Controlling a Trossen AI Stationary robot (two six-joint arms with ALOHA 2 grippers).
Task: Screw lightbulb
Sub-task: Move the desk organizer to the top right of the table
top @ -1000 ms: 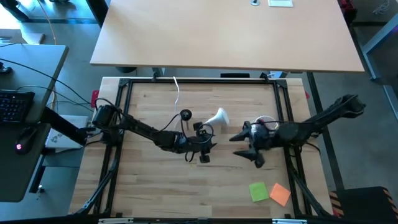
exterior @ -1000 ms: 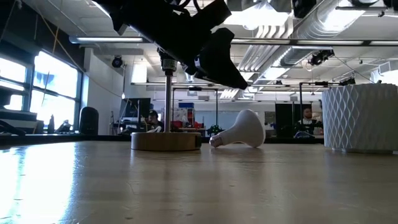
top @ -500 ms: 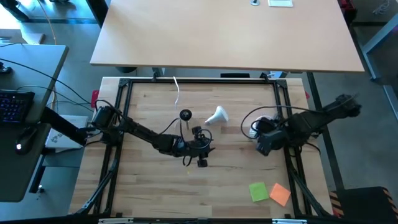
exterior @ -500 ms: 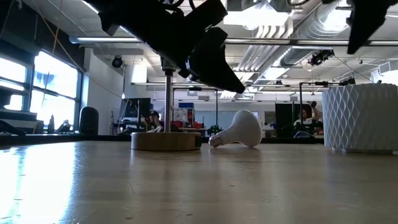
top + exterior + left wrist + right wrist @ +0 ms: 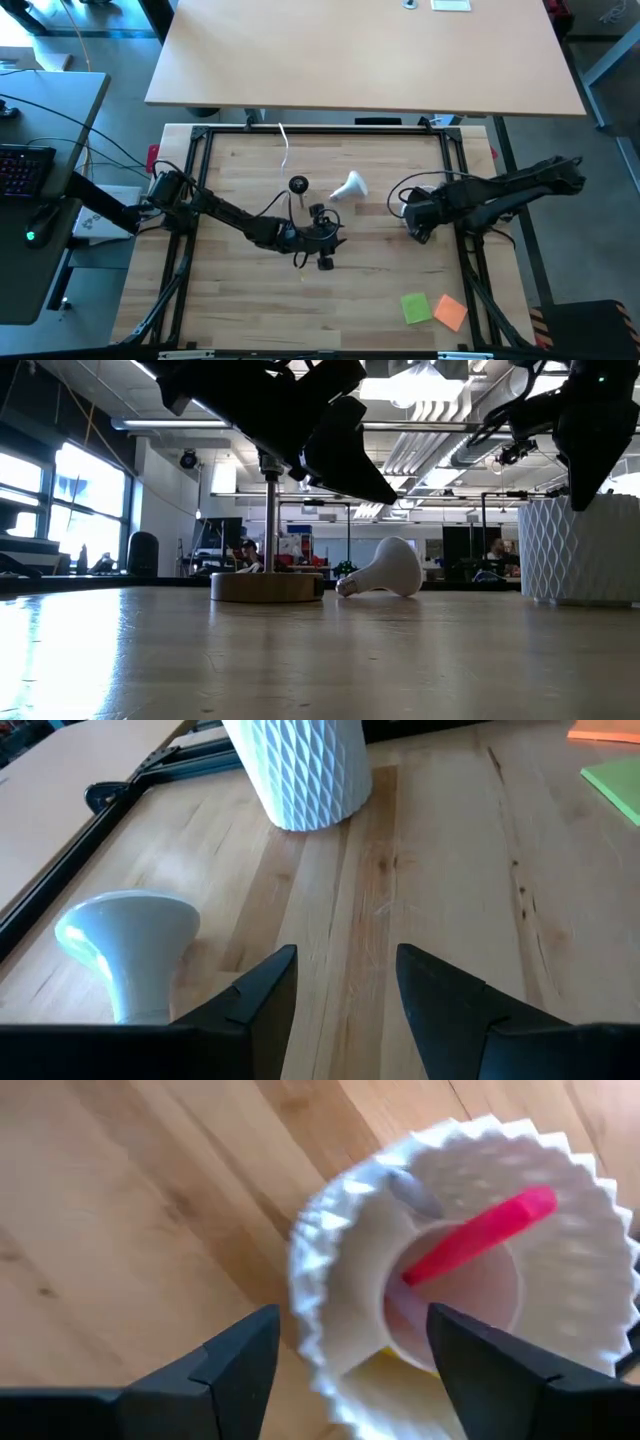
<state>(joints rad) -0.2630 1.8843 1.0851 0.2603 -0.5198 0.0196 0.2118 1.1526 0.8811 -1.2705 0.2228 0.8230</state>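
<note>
The white lightbulb [image 5: 350,186] [image 5: 385,568] lies on its side on the wooden table, its narrow screw end pointing at the round wooden lamp base [image 5: 268,585] with the black socket [image 5: 298,184]. My left gripper [image 5: 335,238] [image 5: 345,980] hovers open near the table's middle, just on the near side of the bulb. In its wrist view the bulb [image 5: 125,935] lies beside one finger, with bare wood between the fingers. My right gripper [image 5: 413,220] [image 5: 350,1340] stands open over the white ribbed cup [image 5: 460,1260] [image 5: 578,550], pointing down at its rim.
The cup holds a pink stick [image 5: 480,1235]. A green note [image 5: 415,307] and an orange note [image 5: 451,312] lie near the front right. A white cord [image 5: 285,150] runs from the lamp base toward the far edge. A black frame [image 5: 200,150] borders the tabletop.
My right gripper has pulled back from the table's middle toward the right edge and turned, and it now hangs over the white cup; in the low view it has come down into sight above the cup. The bulb and the lamp base lie as before.
</note>
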